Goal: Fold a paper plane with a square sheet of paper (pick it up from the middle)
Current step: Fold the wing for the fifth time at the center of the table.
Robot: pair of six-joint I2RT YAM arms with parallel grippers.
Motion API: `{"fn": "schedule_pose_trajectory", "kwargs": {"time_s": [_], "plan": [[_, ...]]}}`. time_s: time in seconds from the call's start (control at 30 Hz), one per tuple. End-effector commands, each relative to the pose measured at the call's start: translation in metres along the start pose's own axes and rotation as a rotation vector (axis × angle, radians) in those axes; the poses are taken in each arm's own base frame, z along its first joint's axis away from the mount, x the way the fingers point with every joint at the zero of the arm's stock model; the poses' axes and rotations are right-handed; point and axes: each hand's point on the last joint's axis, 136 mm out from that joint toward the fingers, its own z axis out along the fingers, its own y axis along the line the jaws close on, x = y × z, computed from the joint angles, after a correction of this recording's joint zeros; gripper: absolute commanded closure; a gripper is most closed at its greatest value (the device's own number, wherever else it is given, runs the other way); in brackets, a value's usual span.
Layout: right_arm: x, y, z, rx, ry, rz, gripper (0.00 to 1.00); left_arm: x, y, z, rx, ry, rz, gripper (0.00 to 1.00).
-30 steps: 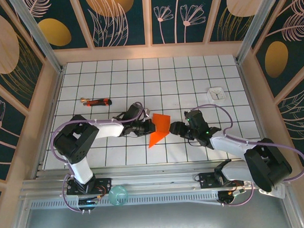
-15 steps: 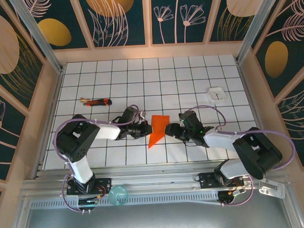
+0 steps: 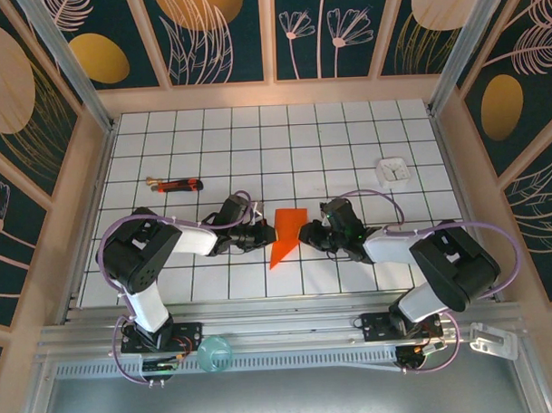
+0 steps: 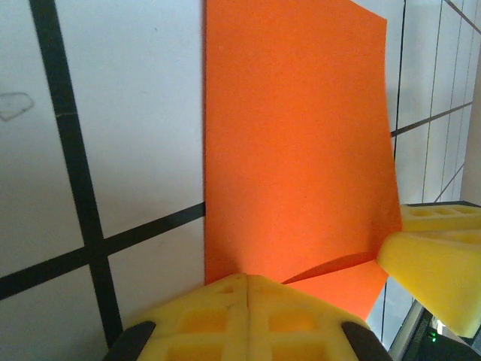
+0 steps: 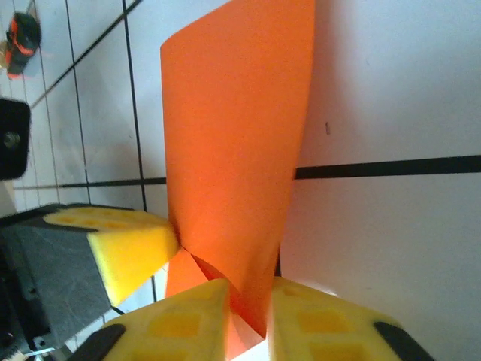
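The square sheet of paper (image 3: pixel 287 233), bright orange-red, is folded over into a wedge that tapers to a point at its near end, and it stands partly lifted off the grid table. My left gripper (image 3: pixel 269 234) is shut on its left edge; in the left wrist view the yellow fingertips (image 4: pixel 246 284) press together on the paper (image 4: pixel 293 150). My right gripper (image 3: pixel 305 233) faces it from the right and is closing on a raised fold of the paper (image 5: pixel 237 150), which sits between its pads (image 5: pixel 252 320). A left finger (image 5: pixel 120 248) touches the same fold.
A thin red-and-black tool (image 3: pixel 177 185) lies at the left back of the table. A small white square object (image 3: pixel 394 171) sits at the right back. Wooden walls (image 3: pixel 272 93) ring the white grid table. A teal round thing (image 3: pixel 214 352) rests on the front rail.
My right gripper has slid left to the paper and is closing on its right fold. The left gripper has stayed shut on the left edge, and the paper looks narrower.
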Motion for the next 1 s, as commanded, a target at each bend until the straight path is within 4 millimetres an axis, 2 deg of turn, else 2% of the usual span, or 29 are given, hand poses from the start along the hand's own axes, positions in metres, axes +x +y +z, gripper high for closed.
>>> {"fn": "schedule_pose_trajectory", "kwargs": {"time_s": [0.0, 0.1, 0.23, 0.3, 0.4, 0.63, 0.8, 0.97], "plan": [[-0.006, 0.012, 0.001, -0.024, -0.021, -0.009, 0.85, 0.019, 0.029, 0.004, -0.084, 0.062, -0.046, 0.96], [-0.007, 0.012, -0.001, -0.009, -0.027, 0.002, 0.93, 0.013, 0.022, 0.002, -0.072, 0.048, -0.024, 0.93], [-0.006, 0.014, -0.004, 0.020, -0.027, 0.057, 0.98, 0.002, 0.003, -0.007, -0.030, -0.007, 0.027, 0.78], [-0.004, 0.014, -0.006, 0.036, -0.022, 0.098, 1.00, -0.004, -0.011, -0.019, -0.001, -0.064, 0.081, 0.70], [-0.003, 0.017, -0.009, 0.037, -0.024, 0.142, 1.00, -0.004, -0.020, -0.032, -0.055, -0.135, 0.209, 0.64], [-0.003, 0.025, -0.014, 0.024, -0.027, 0.213, 1.00, 0.018, -0.040, -0.046, -0.123, -0.208, 0.448, 0.57], [-0.004, 0.028, -0.018, 0.015, -0.034, 0.249, 1.00, 0.040, -0.044, -0.035, -0.198, -0.185, 0.580, 0.52], [-0.003, 0.032, -0.018, -0.009, -0.019, 0.278, 1.00, 0.048, -0.039, -0.021, -0.285, -0.165, 0.674, 0.50]]}}
